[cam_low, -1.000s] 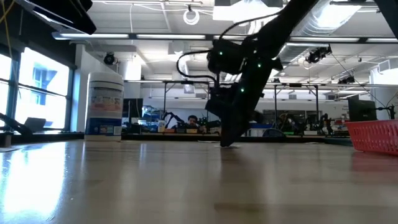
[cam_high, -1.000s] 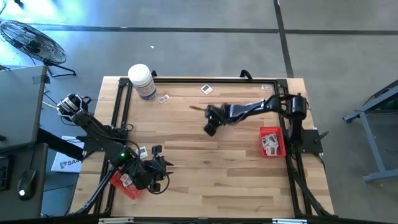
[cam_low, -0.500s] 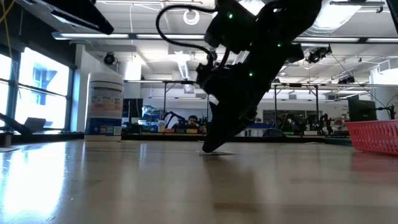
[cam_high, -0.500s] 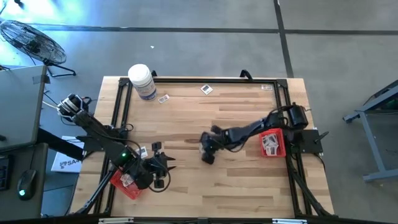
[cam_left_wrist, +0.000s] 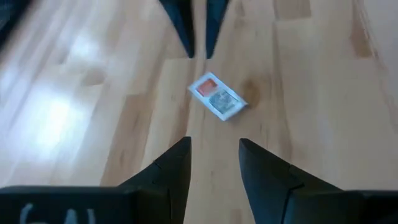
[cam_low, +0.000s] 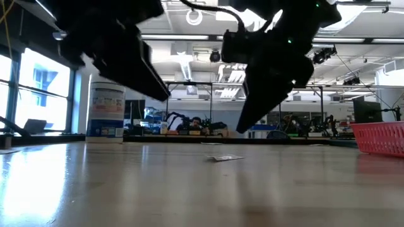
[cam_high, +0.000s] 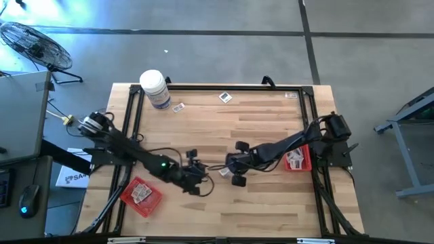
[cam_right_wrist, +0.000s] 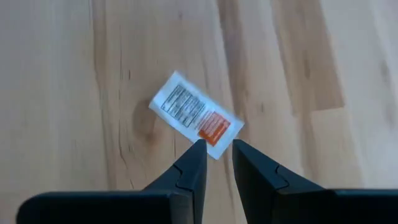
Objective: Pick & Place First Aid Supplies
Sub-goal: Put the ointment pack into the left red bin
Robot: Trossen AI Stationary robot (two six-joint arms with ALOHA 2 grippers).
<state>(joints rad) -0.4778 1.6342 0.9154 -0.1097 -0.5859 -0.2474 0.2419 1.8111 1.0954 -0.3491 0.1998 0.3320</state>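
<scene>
Packet: small flat white packet with orange-red print point(cam_high: 222, 172) lies free mid-desk | Right gripper point(cam_high: 235, 173): has swung in above it, jaws narrow, empty | Left gripper point(cam_high: 201, 180): brought from near-left tray, jaws part open, empty | Pick judged imminent.

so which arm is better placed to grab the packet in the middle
Judging by the views, left: the left gripper is open and lined up facing the packet; the right gripper sits at its edge, fingers nearly together.
</scene>
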